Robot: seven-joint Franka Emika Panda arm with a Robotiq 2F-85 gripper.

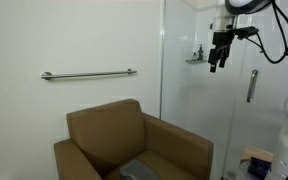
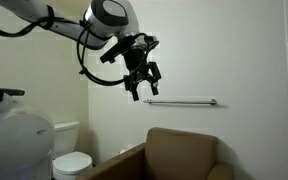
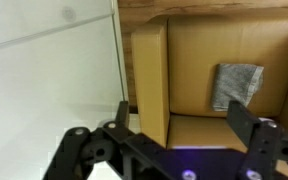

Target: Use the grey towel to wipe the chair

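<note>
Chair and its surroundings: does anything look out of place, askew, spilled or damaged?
Nothing looks spilled or damaged. The grey towel lies rumpled on the seat of the chair. The odd thing is the setting: an upholstered armchair near a toilet, below a grab bar.

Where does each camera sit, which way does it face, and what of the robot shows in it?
In an exterior view, the camera faces the chair and wall; the end effector hangs high at right.
In an exterior view, it faces the same wall with the toilet at left; arm and end effector fill the top.
Wrist view: looks down on the seat and grey towel; open fingers at bottom.
Both exterior views share chair and grab bar.
</note>
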